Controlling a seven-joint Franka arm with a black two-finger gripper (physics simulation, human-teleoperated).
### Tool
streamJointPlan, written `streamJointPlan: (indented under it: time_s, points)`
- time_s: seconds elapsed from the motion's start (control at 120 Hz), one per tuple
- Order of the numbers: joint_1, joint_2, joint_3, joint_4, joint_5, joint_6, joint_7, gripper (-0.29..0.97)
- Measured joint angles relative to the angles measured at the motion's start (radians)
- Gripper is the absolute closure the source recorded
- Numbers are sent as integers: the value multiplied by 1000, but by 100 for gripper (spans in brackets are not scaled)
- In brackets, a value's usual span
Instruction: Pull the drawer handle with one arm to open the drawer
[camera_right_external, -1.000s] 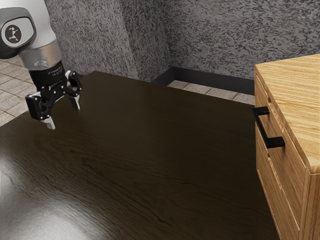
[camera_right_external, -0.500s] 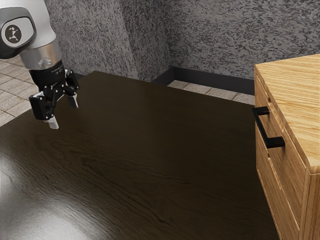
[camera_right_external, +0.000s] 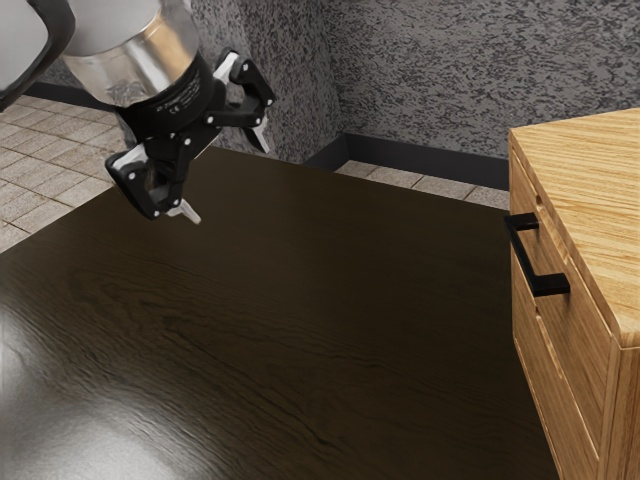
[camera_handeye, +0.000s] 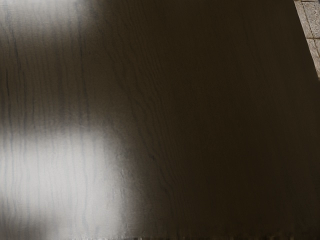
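A light wooden drawer cabinet (camera_right_external: 585, 290) stands at the exterior view's right edge. A black bar handle (camera_right_external: 533, 255) sticks out from its upper drawer front, and that drawer looks flush with the cabinet. My black gripper (camera_right_external: 225, 165) hangs high over the dark table's far left part, a long way from the handle. Its two white-tipped fingers (camera_right_external: 262, 128) stand wide apart, open, with nothing between them. The wrist view looks down on the dark table top (camera_handeye: 190, 110) with a pale glare patch.
The dark wooden table (camera_right_external: 300, 330) stretches from the arm to the cabinet. Rough grey walls (camera_right_external: 450, 70) close off the back, with a tiled floor (camera_right_external: 40, 190) past the table's far left edge. A lower drawer front (camera_right_external: 555, 385) sits below the handle.
My hand has risen and swung toward the exterior view's right, turning as it went. The fingers remain apart. The cabinet and its handle have not moved.
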Motion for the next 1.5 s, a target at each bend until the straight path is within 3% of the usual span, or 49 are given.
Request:
streamJointPlan:
  time_s: [0.275, 0.592, 1.158, 1.5]
  points:
    - [-88, 116, 0, -31, -20, 213, 166, 0]
    - [-223, 167, 1, -33, -22, 326, 300, 0]
    - [-273, 249, 35, -32, -28, 402, 429, 0]
    - [-251, 272, 67, -47, -49, 414, 469, 0]
